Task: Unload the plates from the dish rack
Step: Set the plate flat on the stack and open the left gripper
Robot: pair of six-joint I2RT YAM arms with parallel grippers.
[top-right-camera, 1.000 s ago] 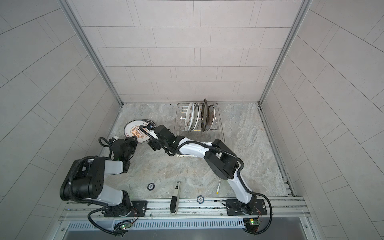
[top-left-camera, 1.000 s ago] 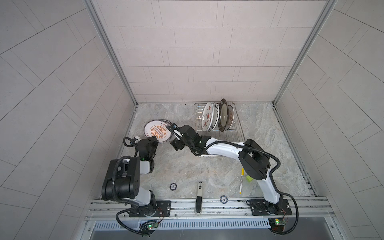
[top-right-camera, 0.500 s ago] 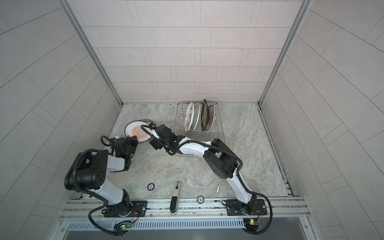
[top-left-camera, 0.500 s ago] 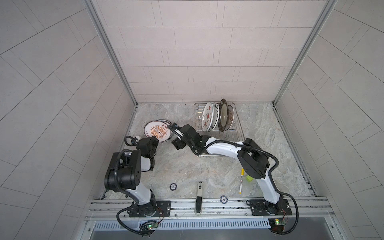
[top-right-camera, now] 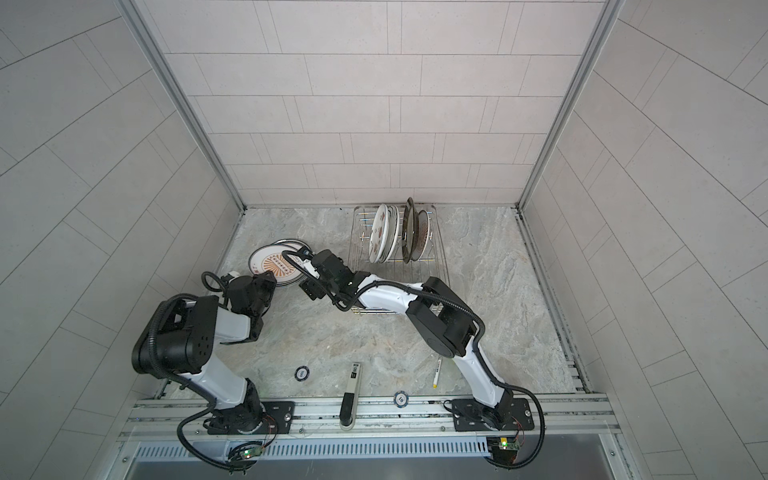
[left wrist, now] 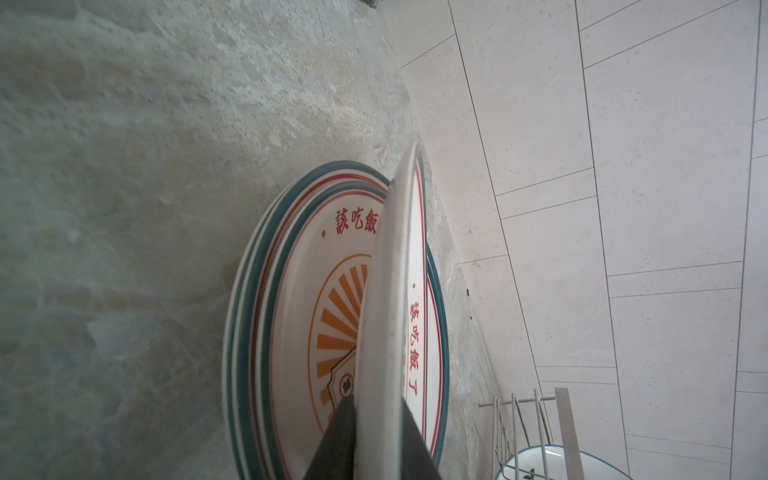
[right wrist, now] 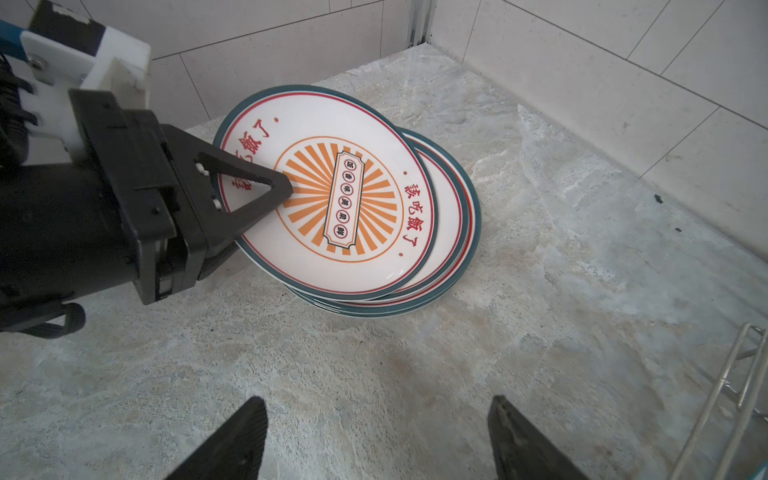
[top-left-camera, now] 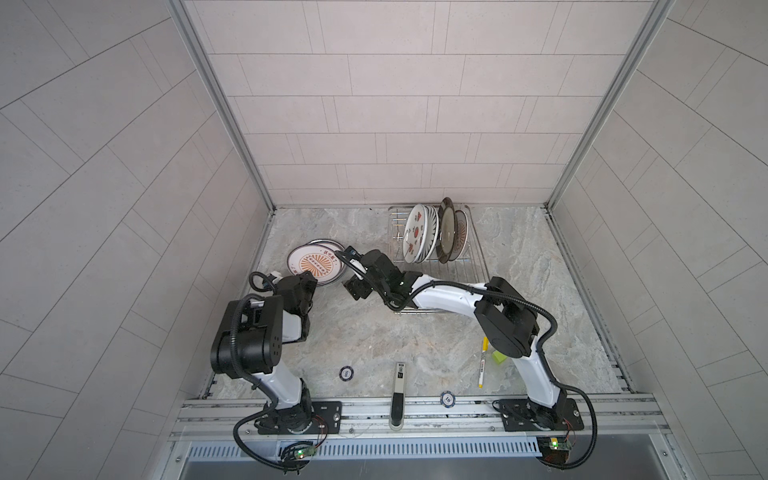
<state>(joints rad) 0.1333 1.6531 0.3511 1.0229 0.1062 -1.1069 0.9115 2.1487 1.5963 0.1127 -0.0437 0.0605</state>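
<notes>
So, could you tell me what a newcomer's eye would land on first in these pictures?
The left hand pinches the rim of a tilted orange-sunburst plate, whose far edge rests on a stack of matching plates at the left rear. In the dish rack at the rear, more plates stand upright, and the right hand hangs open over the marble table.

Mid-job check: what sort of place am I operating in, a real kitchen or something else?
Probably a staged robot test cell, not a home kitchen: pale tiled walls box in a marble-look counter, two robot arms are bolted to an aluminium rail, and only the dish rack with plates looks domestic.
</notes>
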